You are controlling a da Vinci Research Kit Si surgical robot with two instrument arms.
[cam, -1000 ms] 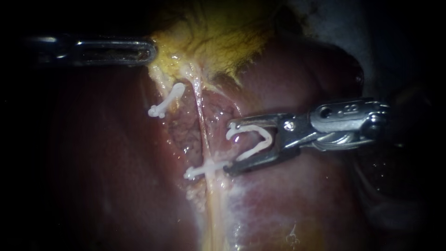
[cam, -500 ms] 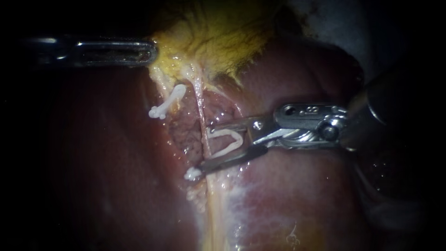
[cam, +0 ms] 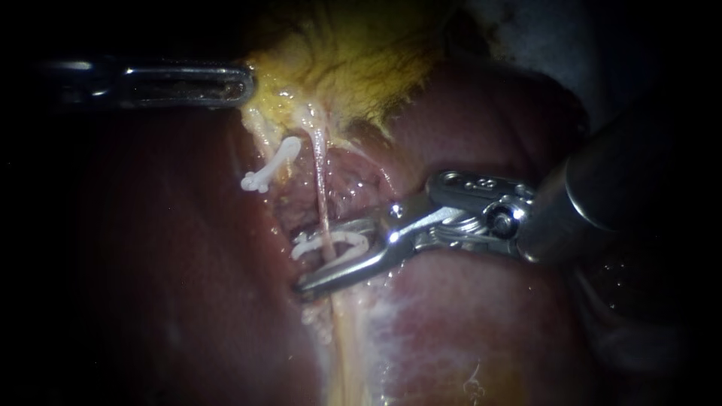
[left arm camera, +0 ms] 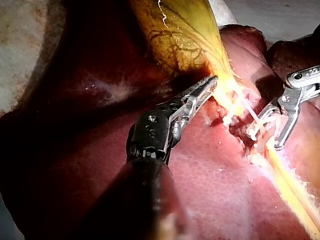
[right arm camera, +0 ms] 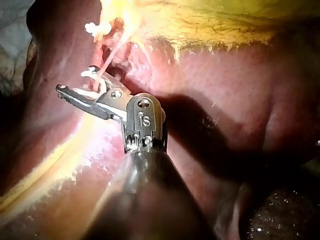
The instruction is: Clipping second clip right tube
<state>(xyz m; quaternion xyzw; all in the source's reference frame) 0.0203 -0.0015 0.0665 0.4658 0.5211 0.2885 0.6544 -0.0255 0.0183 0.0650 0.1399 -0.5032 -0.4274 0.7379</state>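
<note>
Clip-placing step: right instrument [cam: 320,258] enters from 3 o'clock, jaws pinching a half-open clip [cam: 350,237] astride the right tube [cam: 321,188]. Next likely needs a full squeeze.

The endoscope sits close to the tissue, facing the tube [cam: 322,188] running from the gallbladder [cam: 353,60]. Each wrist camera looks forward from behind its own shaft, left instrument [left arm camera: 212,82] and right instrument [right arm camera: 77,80] alike. All three views share the clip [cam: 331,242] on that tube.
</note>
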